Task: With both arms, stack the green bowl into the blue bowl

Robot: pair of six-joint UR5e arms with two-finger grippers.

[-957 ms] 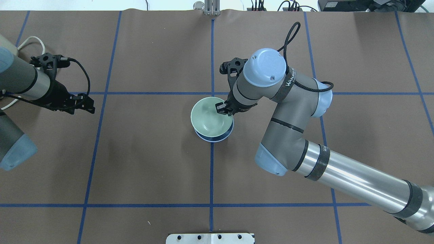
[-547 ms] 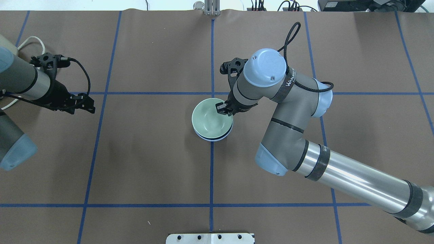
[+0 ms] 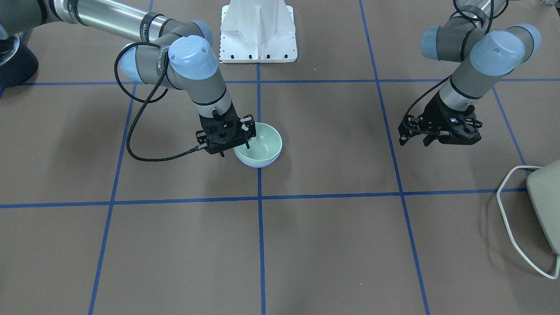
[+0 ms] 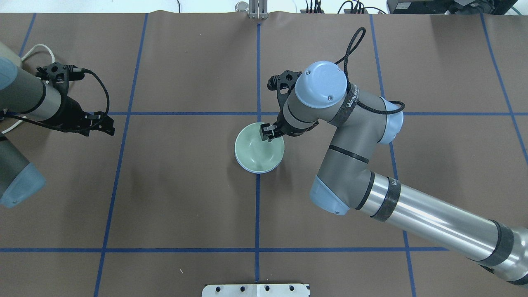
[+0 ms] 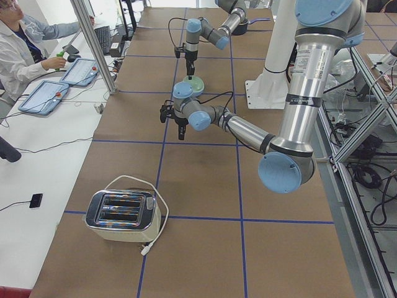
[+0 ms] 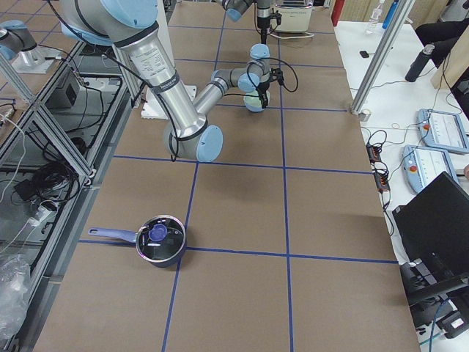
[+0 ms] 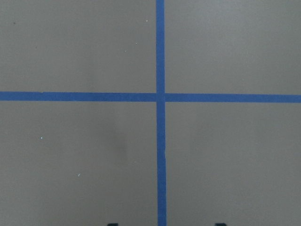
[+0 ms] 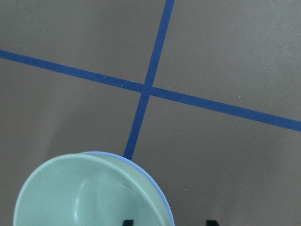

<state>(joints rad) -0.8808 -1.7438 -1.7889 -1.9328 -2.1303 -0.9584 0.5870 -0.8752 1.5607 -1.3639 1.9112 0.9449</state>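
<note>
The pale green bowl point(image 4: 255, 150) sits nested upright inside the blue bowl point(image 4: 260, 171) at the table's middle; only a thin blue rim shows under it. Both also show in the front view, green bowl point(image 3: 260, 144) over blue bowl point(image 3: 258, 165), and in the right wrist view, green bowl point(image 8: 84, 197) with the blue rim point(image 8: 155, 181). My right gripper point(image 4: 270, 134) straddles the green bowl's rim on the robot's right side, one finger inside and one outside, jaws apart. My left gripper point(image 4: 105, 126) is open and empty, hovering over bare table far to the left.
A toaster point(image 5: 121, 214) with a white cord stands at the table's left end, beyond my left arm. A dark pot point(image 6: 161, 240) with a blue handle sits at the right end. The white pedestal point(image 3: 258, 30) is at the robot's side.
The green bowl shifted from an offset position and settled into the blue bowl. My right gripper opened. The left arm barely moved.
</note>
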